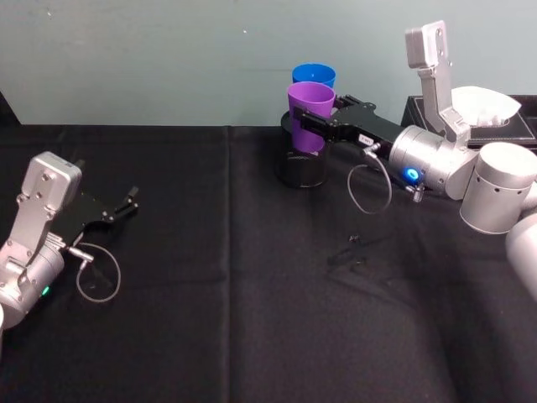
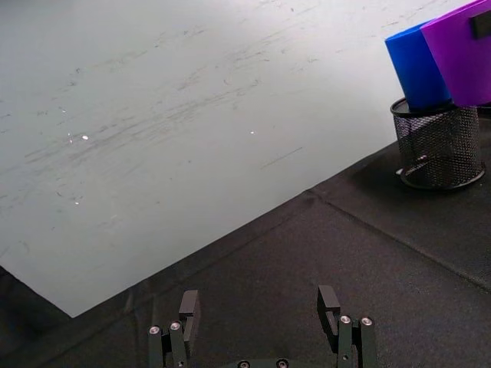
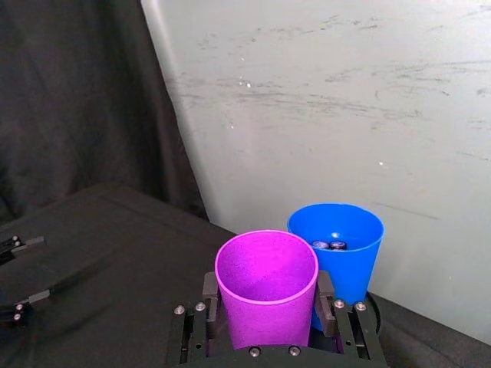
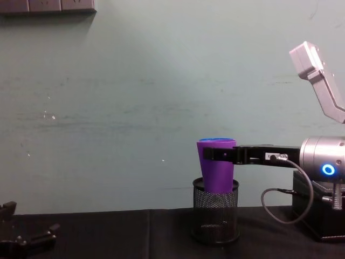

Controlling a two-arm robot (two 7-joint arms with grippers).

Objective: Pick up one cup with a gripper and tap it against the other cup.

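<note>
At the left of the black-clothed tabletop (image 1: 252, 294), the left pincer (image 1: 130, 204) lay low near the cloth, well apart from the cups. In the left wrist view its two fingers (image 2: 189, 307) stood wide with nothing between them, pointing across the cloth toward the pale wall (image 1: 168, 59).

Toward the far middle of the tabletop stood a black mesh pen holder (image 1: 302, 170). The blue cup (image 1: 314, 75) sat upright in it, its rim rising above the mesh. Just in front of it, on the robot's side, the purple cup (image 1: 310, 113) hung upright off the cloth, its base about level with the holder's rim in the chest view. The two cups were close side by side; whether their walls touched I could not tell.

From the right, the right pincer (image 1: 319, 113) reached in level on its silver-grey arm, a blue ring glowing near the wrist. Its fingers (image 3: 211, 287) were closed on either side of the purple cup from outside, below the rim.
</note>
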